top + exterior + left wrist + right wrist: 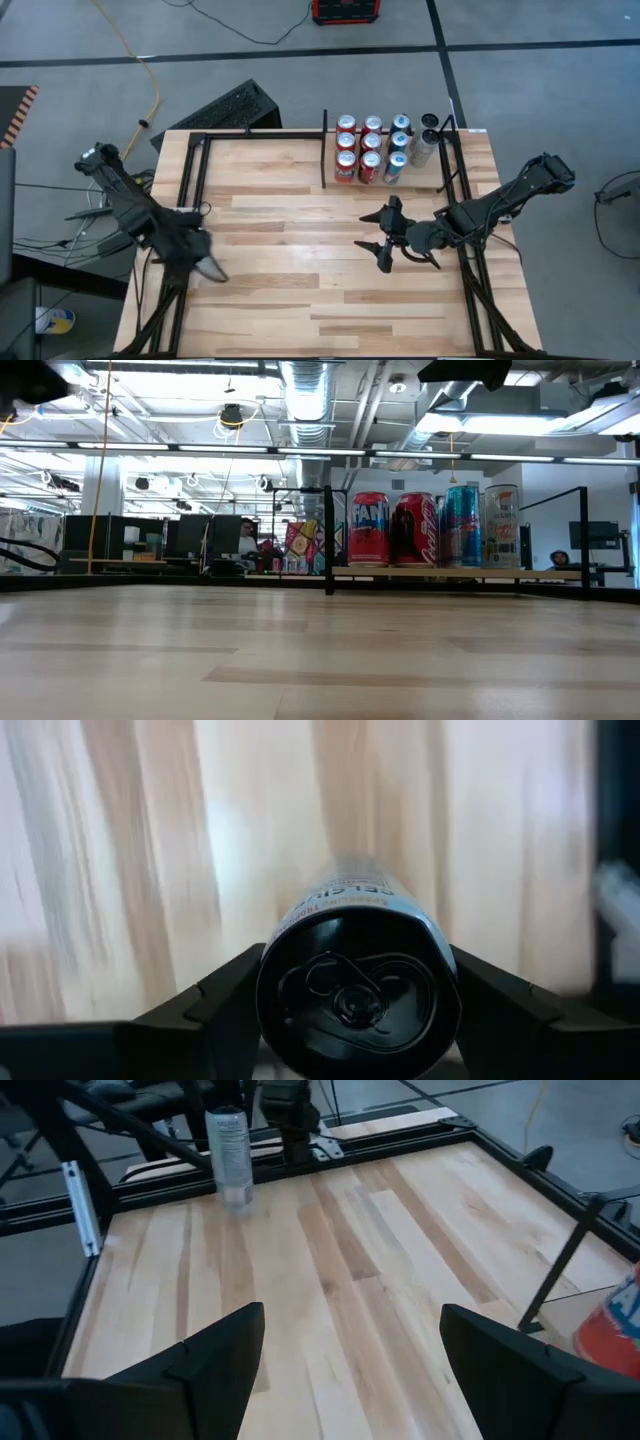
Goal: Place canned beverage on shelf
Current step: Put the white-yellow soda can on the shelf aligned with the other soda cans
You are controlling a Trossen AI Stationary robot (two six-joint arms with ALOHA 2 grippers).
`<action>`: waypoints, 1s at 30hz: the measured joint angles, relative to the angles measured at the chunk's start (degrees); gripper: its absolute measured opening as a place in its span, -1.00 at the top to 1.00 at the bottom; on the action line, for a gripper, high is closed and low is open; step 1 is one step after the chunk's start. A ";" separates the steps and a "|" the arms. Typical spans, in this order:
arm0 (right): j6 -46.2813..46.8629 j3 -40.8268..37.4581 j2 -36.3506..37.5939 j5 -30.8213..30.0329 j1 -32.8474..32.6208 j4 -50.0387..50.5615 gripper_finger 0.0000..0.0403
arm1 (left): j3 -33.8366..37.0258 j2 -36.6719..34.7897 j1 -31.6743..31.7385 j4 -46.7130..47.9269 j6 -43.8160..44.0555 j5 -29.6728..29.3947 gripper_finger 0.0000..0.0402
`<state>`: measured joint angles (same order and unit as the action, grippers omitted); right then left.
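1. left gripper (350, 1020): dark two-finger gripper near the table's left edge, fingers clamped on either side of a slim silver-and-white beverage can (352, 975); the left wrist view looks straight onto its dark top with pull tab.
2. slim silver-and-white beverage can, second sighting: in the right wrist view it (228, 1155) is held in the air above the far side of the table, with the left arm's dark gear just behind it.
3. right gripper (384, 240): dark two-finger gripper hovering over the table's right-centre, fingers spread wide apart, nothing between them.
4. light butcher-block wood table (290, 260): bare planks lie between the held can and the shelf; the right gripper hangs just in front of the bay.
5. shelf (440, 180): light wood bay at the table's far right corner, bounded by a thin black divider bar (324, 150) and black tube frame (455, 160).
6. shelf contents: red cans (358, 150) in two columns, blue-and-silver cans (398, 150) in a third, two slim pale cans (425, 140) at the right end, all upright and packed close.
7. low view: red cans (392, 530), a blue can (462, 525) and a pale can (502, 525) stand in a row.
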<state>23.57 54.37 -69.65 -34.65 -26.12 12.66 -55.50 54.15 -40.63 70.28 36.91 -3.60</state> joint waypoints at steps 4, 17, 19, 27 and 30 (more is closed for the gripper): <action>0.03 0.00 0.00 -0.08 -1.28 0.01 -0.62 | -8.23 8.49 10.46 -0.66 -14.58 1.77 -0.19; -0.04 0.00 0.00 -2.48 -2.39 0.54 -0.62 | -48.83 47.61 29.10 0.38 -48.04 -0.24 -0.19; -0.05 0.00 0.00 -2.84 -2.39 1.45 -0.62 | -53.35 52.08 30.98 1.03 -48.21 0.16 -0.19; 0.01 -0.02 -0.02 -2.89 -2.35 5.34 -0.62 | -59.89 62.55 36.22 1.29 -45.15 1.82 -0.19; 0.01 -0.02 -0.02 -2.91 -2.35 5.08 -0.62 | -59.81 63.85 37.19 1.69 -44.17 1.82 -0.19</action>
<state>23.57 54.35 -69.67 -37.56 -28.47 17.74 -115.31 118.01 -3.44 71.97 -7.26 -1.78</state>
